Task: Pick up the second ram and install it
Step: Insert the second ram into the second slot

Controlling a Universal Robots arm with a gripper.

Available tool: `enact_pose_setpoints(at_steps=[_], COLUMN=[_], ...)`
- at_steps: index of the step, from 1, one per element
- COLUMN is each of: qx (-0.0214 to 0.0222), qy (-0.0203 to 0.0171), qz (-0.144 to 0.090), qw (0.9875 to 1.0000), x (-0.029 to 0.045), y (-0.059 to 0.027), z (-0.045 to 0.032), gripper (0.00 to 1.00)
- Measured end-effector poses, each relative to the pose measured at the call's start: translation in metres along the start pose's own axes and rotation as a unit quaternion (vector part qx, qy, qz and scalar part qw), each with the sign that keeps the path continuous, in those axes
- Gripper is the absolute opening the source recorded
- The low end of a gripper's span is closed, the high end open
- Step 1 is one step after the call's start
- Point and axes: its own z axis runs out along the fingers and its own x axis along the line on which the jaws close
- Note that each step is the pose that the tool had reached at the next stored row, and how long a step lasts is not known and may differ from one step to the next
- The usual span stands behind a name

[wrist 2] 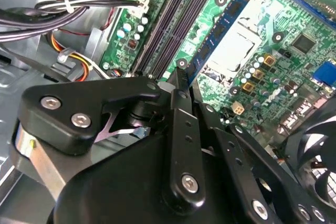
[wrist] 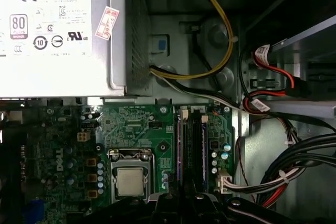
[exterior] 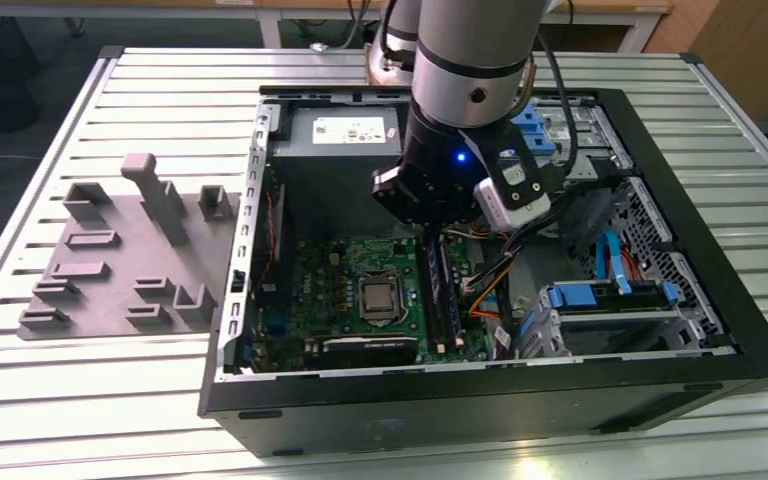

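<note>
Lying at the exterior view's left on the slatted metal counter (exterior: pixel 64 400) is one grey plastic holder tray with raised blocks (exterior: pixel 104 270). Beside it stands one open black computer case (exterior: pixel 491 400) with one large green motherboard (exterior: pixel 317 290) and one silver processor socket (exterior: pixel 380 297). In the second wrist view, one thin blue-green circuit-board stick (wrist 2: pixel 207 45), seemingly the ram, stands upright between the socket and the black memory slots (wrist: pixel 191 145). The black hand (exterior: pixel 431 232) hangs low over these slots, near the stick's end. It is nearly closed and most likely holding something, probably the stick.
</note>
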Motion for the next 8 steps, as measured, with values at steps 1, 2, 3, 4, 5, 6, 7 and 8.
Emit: enact_pose_setpoints(at_steps=[1, 2, 3, 4, 5, 6, 7, 8], qx=[0.0000, 0.0000, 0.0000, -0.0001, 0.0000, 0.0000, 0.0000, 0.0001], qy=[0.0000, 0.0000, 0.0000, 0.0000, 0.0000, 0.0000, 0.0000, 0.0001], qz=[0.000, 0.000, 0.000, 0.000, 0.000, 0.000, 0.000, 0.000], qw=[1.0000, 1.0000, 1.0000, 1.0000, 1.0000, 1.0000, 1.0000, 1.0000], x=[-0.0001, -0.0002, -0.0002, -0.0002, -0.0002, -0.0003, -0.0003, -0.0002], y=[-0.0002, -0.0002, -0.0003, -0.0003, -0.0003, -0.0003, -0.0003, -0.0003], z=[0.0012, 0.0025, 0.0037, 0.0047, 0.0055, 0.0062, 0.0064, 0.0064], gripper=[0.14, 0.14, 0.14, 0.14, 0.14, 0.14, 0.14, 0.14])
